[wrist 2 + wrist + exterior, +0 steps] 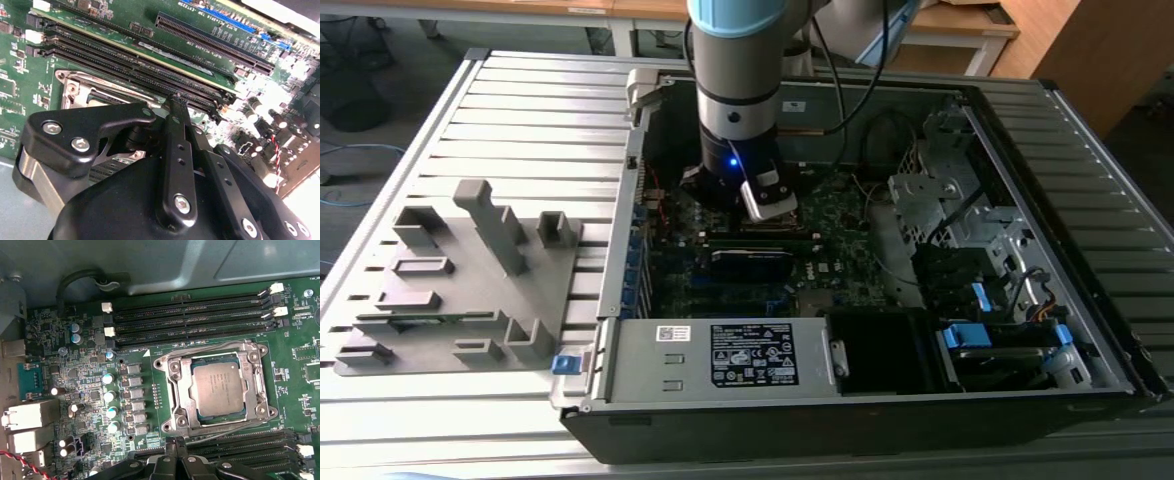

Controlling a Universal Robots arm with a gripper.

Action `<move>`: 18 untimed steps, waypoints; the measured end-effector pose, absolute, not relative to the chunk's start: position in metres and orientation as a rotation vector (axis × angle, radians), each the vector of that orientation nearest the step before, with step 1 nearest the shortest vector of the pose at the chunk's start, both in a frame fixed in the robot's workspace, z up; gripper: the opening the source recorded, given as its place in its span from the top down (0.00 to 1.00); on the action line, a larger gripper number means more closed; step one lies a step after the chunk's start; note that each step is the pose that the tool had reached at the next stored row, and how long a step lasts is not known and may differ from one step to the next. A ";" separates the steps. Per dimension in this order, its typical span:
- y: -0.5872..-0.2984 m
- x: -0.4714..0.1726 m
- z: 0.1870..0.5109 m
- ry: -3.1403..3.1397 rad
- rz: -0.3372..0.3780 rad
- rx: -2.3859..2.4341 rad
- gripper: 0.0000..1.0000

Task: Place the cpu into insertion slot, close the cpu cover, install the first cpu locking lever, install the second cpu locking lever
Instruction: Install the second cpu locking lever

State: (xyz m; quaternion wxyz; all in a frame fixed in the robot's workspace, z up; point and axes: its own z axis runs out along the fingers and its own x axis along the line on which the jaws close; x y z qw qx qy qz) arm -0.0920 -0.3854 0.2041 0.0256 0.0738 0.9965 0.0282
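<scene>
The cpu (217, 390), a square chip with a dull grey top, lies flat in the insertion slot (172, 415) on the green motherboard. The silver cpu cover (176, 385) lies down around the chip, whose top shows through its window. A thin wire lever (200, 347) runs along the socket edge beside the memory slots. My gripper (176, 441) hovers at the socket's opposite edge, its black fingers together with nothing seen between them. In the second wrist view the gripper (170, 102) tip is over the socket's metal rim (75, 87). In the exterior view the gripper (771, 212) reaches down into the open computer case.
Long black memory slots (190, 315) flank the socket on two sides, and rows of capacitors (110, 395) stand beside it. The case walls (620, 250), a power supply (720, 355) and a drive cage (947, 200) surround the board. A grey parts fixture (454, 270) sits on the slatted table at the exterior view's left.
</scene>
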 end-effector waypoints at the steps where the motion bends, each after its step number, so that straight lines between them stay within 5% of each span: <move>1: -0.385 -0.092 0.204 3.081 0.087 0.228 0.89; 18: -0.385 -0.094 0.198 3.081 0.088 0.228 0.89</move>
